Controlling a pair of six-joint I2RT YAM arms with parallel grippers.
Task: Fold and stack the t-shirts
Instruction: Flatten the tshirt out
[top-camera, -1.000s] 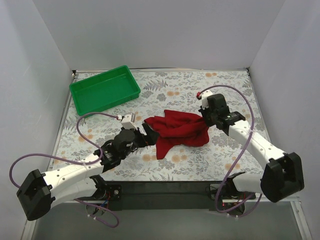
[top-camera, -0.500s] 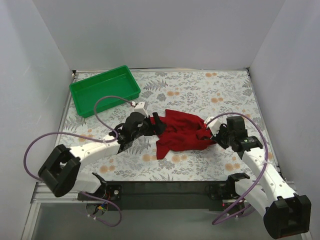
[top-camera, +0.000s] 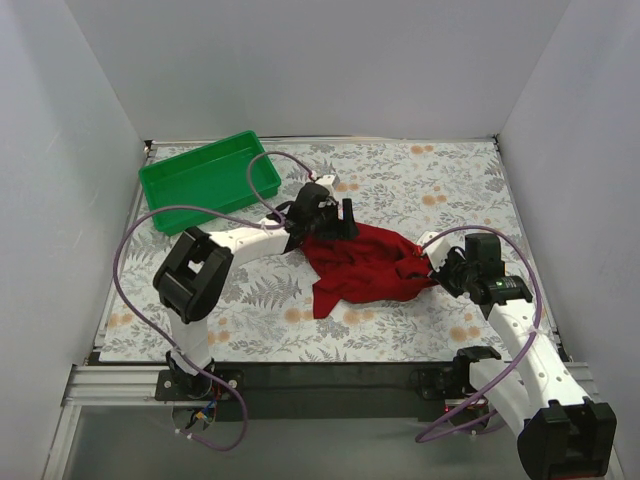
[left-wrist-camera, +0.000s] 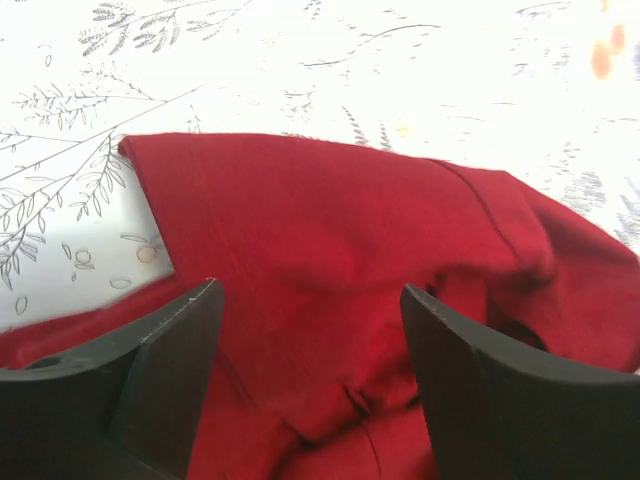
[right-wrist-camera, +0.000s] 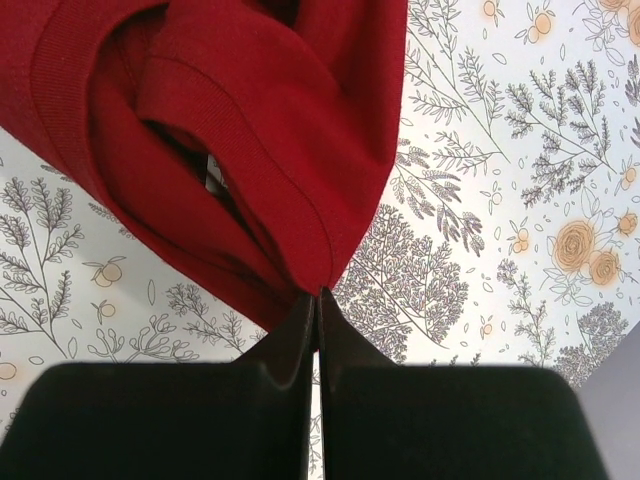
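Note:
The dark red t-shirt lies crumpled on the flowered table, middle right. My left gripper is open at the shirt's far left edge; in the left wrist view its two dark fingers stand wide apart over the red cloth. My right gripper is shut on a pinch of the shirt's right edge; in the right wrist view its fingertips meet on a hemmed fold of the red cloth.
A green plastic tray stands at the far left corner, close behind the left arm. White walls enclose the table on three sides. Purple cables loop from both arms.
My left arm has swung far forward and right, its gripper now at the shirt's far left edge. My right gripper stays pinched on the shirt's right edge, and the shirt has spread slightly.

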